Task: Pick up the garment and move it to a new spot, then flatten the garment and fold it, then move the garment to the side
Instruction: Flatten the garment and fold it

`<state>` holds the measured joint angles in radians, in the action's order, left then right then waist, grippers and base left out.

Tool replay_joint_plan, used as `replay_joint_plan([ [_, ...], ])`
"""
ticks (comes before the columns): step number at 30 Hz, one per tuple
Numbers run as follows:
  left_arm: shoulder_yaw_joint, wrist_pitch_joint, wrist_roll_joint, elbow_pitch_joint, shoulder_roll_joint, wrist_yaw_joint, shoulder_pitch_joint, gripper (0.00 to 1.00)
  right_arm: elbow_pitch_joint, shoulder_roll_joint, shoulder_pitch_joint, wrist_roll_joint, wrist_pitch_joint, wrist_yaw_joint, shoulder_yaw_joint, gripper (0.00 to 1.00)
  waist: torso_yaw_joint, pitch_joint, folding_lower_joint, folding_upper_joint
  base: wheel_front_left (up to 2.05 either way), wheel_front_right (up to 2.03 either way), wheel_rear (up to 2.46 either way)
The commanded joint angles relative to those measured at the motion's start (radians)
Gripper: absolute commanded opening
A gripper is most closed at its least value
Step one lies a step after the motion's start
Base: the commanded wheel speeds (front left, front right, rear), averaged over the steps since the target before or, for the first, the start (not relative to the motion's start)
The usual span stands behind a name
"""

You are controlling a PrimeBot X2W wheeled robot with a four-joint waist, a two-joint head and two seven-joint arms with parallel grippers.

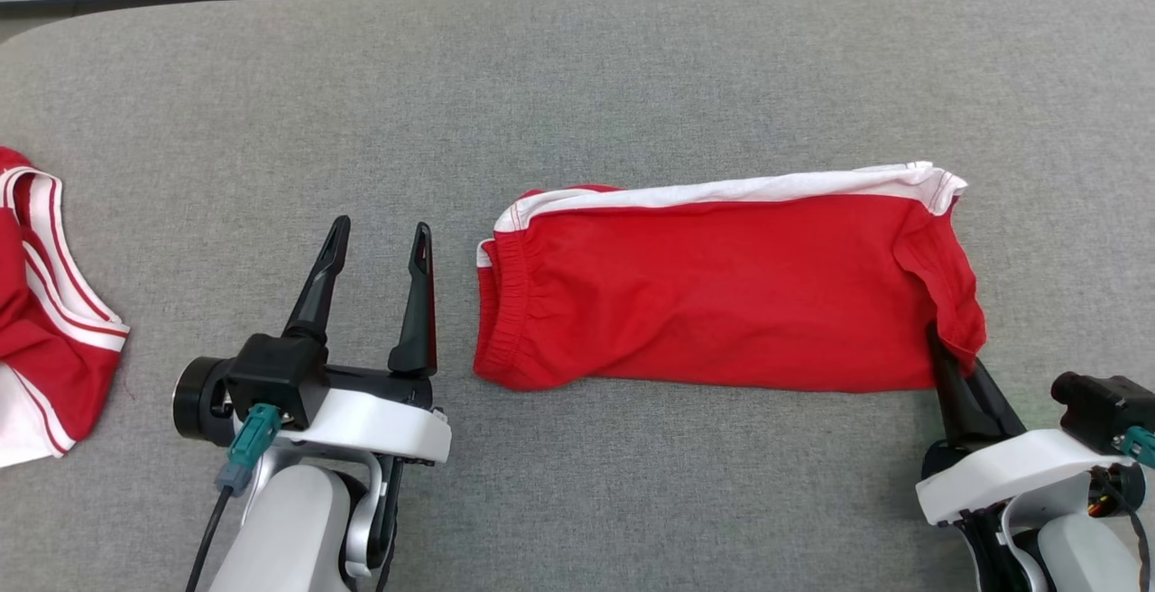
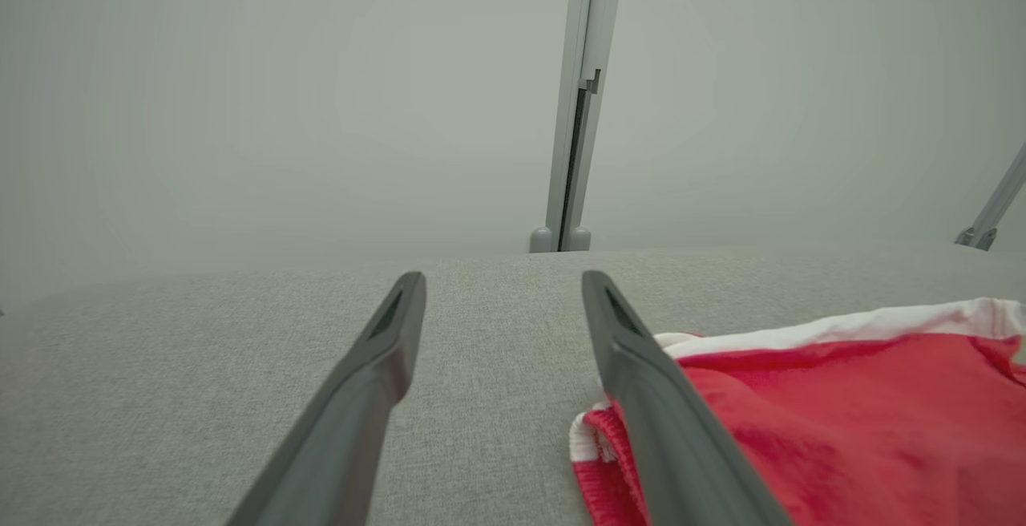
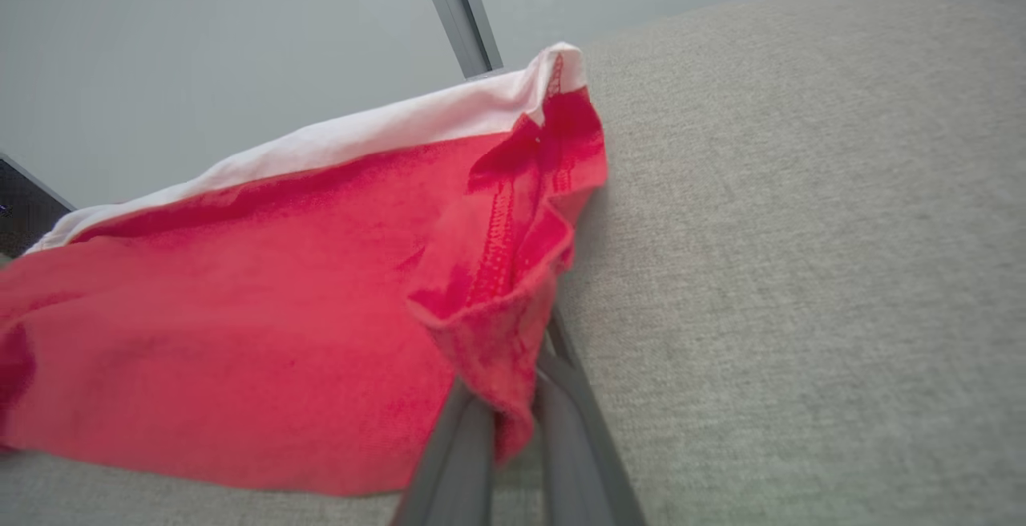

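Grey fabric table [image 1: 577,78]: the far edge rounds off at the upper left and the near edge is cut off by the frame. There are wide bare stretches beyond the garment and in front of it.

Red garment [image 1: 722,294] lies flat right of centre, with a white band along its far side. The elastic waist end points left and the hem end right. Its underside is hidden.

Second red-and-white garment [image 1: 45,321] is at the left frame edge, partly cut off and well apart from the first.

Left gripper [image 1: 382,229]: fingers spread wide with nothing between them, just beside the waist end. The head view shows a narrow gap to the cloth.

Right gripper [image 1: 952,362] is at the near right hem corner. Its fingers are pressed together on a fold of hem and the tips are buried in cloth.

Grey post [image 2: 573,109] stands behind the table's far edge.
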<state>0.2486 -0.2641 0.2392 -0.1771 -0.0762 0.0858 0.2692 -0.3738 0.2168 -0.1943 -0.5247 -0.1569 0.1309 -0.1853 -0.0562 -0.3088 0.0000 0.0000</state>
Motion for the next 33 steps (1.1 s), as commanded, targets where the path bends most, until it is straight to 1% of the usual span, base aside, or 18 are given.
replay_joint_plan([
  [1,-0.002,0.0,0.003,0.0,-0.005,-0.001,-0.011,1.0,0.007,0.001,0.008,0.007,0.006,0.0,0.01,0.0,0.003,0.002,0.0,0.0,0.0,0.0,0.0],
  [11,0.006,0.0,0.008,-0.008,-0.011,0.0,-0.003,1.0,0.05,-0.01,0.008,0.039,0.033,0.0,0.064,0.0,-0.002,0.005,0.0,0.0,0.0,0.0,0.0],
  [14,0.006,0.0,0.008,-0.007,-0.01,0.005,0.001,1.0,0.1,-0.01,-0.017,0.069,0.047,0.0,0.056,0.0,-0.008,0.009,0.0,0.0,0.0,0.0,0.0],
  [17,0.008,0.0,0.011,-0.003,-0.008,0.008,0.003,1.0,0.178,-0.019,-0.046,0.102,0.081,0.0,0.021,0.0,-0.019,0.016,0.0,0.0,0.0,0.0,0.0],
  [20,0.008,0.0,0.018,-0.005,-0.007,0.004,0.005,1.0,0.247,-0.03,-0.093,0.132,0.125,0.0,-0.042,0.0,-0.036,0.022,0.0,0.0,0.0,0.0,0.0],
  [24,0.013,0.0,0.026,-0.004,0.0,0.002,0.004,1.0,0.273,-0.056,-0.158,0.132,0.184,0.0,-0.19,0.0,-0.064,0.023,0.0,0.0,0.0,0.0,0.0],
  [27,0.019,0.0,0.03,-0.002,0.005,0.0,0.008,1.0,0.241,-0.071,-0.201,0.119,0.215,0.0,-0.325,0.0,-0.087,0.015,0.0,0.0,0.0,0.0,0.0],
  [29,0.023,0.0,0.035,-0.002,0.009,0.001,0.012,1.0,0.197,-0.079,-0.216,0.101,0.237,0.0,-0.405,0.0,-0.099,0.008,0.0,0.0,0.0,0.0,0.0],
  [31,0.026,0.0,0.036,-0.003,0.011,0.001,0.014,1.0,0.15,-0.084,-0.228,0.081,0.244,0.0,-0.456,0.0,-0.111,0.003,0.0,0.0,0.0,0.0,0.0],
  [33,0.029,0.0,0.039,-0.004,0.014,0.003,0.015,1.0,0.101,-0.086,-0.24,0.07,0.234,0.0,-0.479,0.0,-0.119,-0.001,0.0,0.0,0.0,0.0,0.0],
])
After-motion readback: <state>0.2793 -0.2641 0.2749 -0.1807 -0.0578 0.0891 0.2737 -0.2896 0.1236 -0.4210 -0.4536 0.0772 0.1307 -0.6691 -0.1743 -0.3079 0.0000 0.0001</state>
